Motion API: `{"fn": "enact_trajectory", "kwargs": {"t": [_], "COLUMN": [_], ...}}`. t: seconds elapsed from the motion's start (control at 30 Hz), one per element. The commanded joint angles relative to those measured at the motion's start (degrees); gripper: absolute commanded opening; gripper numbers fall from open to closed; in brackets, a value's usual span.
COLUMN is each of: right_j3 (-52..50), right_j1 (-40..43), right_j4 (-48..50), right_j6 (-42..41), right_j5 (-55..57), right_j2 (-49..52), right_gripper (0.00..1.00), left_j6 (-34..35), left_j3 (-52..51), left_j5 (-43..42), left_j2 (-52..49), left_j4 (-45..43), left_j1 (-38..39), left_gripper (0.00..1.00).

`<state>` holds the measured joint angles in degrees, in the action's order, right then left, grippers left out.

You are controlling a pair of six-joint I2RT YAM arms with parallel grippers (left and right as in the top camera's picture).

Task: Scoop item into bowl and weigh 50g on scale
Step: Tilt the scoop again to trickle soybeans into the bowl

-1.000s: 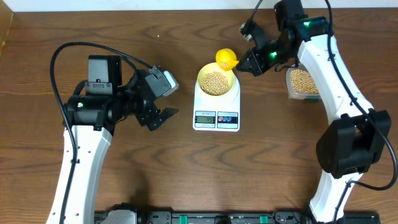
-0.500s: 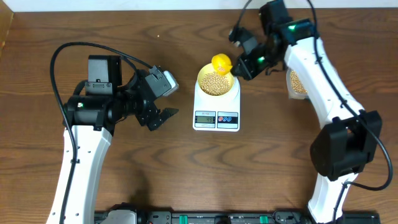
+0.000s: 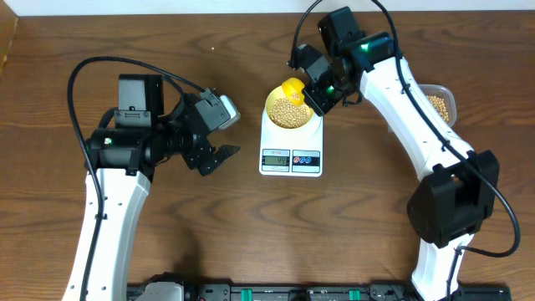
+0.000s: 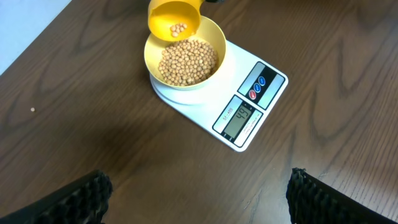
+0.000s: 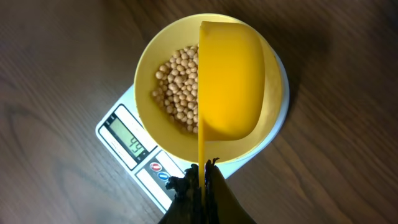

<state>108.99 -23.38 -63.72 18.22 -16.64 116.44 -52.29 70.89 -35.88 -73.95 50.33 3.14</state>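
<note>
The pale yellow bowl (image 3: 291, 111) holds tan beans (image 5: 178, 87) and sits on the white scale (image 3: 291, 155). The scale's display (image 5: 130, 143) reads 49. My right gripper (image 5: 203, 177) is shut on the handle of the bright yellow scoop (image 5: 230, 87), which is tipped on its side over the bowl. In the left wrist view the scoop (image 4: 174, 22) holds a few beans above the bowl (image 4: 185, 56) on the scale (image 4: 242, 115). My left gripper (image 3: 219, 160) is open and empty, left of the scale.
A clear plastic tub (image 3: 438, 102) with more beans stands at the right, partly behind the right arm. A single loose bean (image 4: 32, 110) lies on the wooden table left of the scale.
My right gripper has swung left with the scoop, from the bowl's far right edge to over the bowl, uncovering the tub's right side but covering its left. The left arm has not moved.
</note>
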Motion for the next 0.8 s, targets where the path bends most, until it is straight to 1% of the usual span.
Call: {"fn": "enact_trajectory", "kwargs": {"t": [0.0, 0.13, 0.33, 0.77], "right_j3": [0.48, 0.48, 0.48, 0.48], "right_j1": [-0.11, -0.55, -1.9, -2.12], "right_j4": [0.26, 0.28, 0.11, 0.09], "right_j6": [-0.33, -0.33, 1.81, 1.77], "right_j5": [1.29, 1.27, 1.33, 1.29], "right_j2": [-1.86, -1.86, -1.86, -1.86], "right_gripper": [0.01, 0.01, 0.01, 0.01], "left_j6": [0.57, 0.57, 0.57, 0.55], "left_j3": [-0.42, -0.42, -0.42, -0.42], "left_j5": [-0.74, -0.74, -0.74, -0.74], "left_j2": [-0.44, -0.44, -0.44, -0.44], "left_j4": [0.13, 0.13, 0.13, 0.13], "left_j1": [-0.22, -0.22, -0.22, -0.22], "left_gripper": [0.92, 0.92, 0.92, 0.92]}}
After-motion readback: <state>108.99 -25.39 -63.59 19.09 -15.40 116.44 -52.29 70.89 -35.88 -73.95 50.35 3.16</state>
